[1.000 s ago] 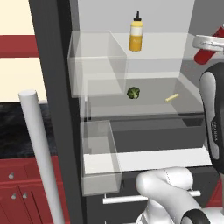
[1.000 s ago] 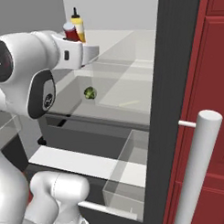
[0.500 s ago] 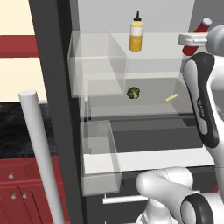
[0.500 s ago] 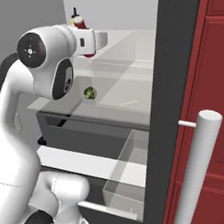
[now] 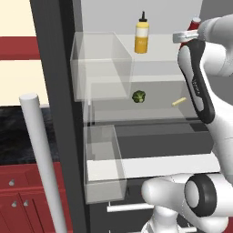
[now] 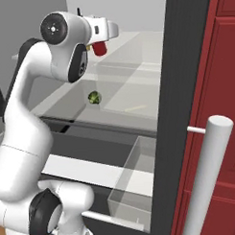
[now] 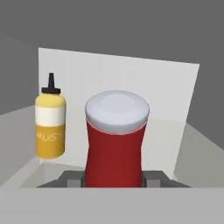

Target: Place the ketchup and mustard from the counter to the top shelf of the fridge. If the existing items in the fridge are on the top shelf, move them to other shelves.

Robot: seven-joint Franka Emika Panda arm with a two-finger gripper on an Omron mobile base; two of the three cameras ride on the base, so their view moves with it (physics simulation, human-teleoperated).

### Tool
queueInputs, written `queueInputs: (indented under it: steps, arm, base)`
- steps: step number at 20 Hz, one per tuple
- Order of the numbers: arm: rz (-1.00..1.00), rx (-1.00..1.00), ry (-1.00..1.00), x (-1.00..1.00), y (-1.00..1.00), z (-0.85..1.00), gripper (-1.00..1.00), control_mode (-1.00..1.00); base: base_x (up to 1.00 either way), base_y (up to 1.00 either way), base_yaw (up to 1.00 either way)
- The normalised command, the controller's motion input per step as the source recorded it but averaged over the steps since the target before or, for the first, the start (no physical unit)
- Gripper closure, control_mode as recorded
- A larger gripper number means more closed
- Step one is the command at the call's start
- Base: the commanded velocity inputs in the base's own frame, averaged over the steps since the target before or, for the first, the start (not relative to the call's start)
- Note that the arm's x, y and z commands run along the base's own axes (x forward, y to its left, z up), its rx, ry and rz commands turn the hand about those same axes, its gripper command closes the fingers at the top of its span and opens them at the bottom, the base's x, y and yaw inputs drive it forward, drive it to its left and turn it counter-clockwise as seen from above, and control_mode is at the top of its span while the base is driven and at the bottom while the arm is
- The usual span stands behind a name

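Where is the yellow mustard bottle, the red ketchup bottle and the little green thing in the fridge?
mustard bottle (image 5: 141, 41): left base view, on its yellow body.
ketchup bottle (image 7: 115, 153): hand view, on its red body, between the finger tips.
green thing (image 5: 139, 96): left base view, on its middle, on the shelf below.
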Motion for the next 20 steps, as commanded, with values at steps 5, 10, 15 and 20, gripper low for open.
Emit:
queueInputs:
  steps: [5,10,15,20]
  arm:
    - [0.04,0.00,0.00,0.22,-0.09,0.00,1.00,-1.00]
    - [0.00,-0.01,0.01,0.30,-0.01,-0.13,1.00,-1.00]
    - [0.00,-0.01,0.03,0.35,-0.11,-0.15,1.00,-1.00]
    - [0.00,0.00,0.03,0.43,-0.17,-0.04,1.00,-1.00]
  base:
    - [0.00,0.00,0.00]
    - [0.00,0.00,0.00]
    - [0.00,0.00,0.00]
    - [0.00,0.00,0.00]
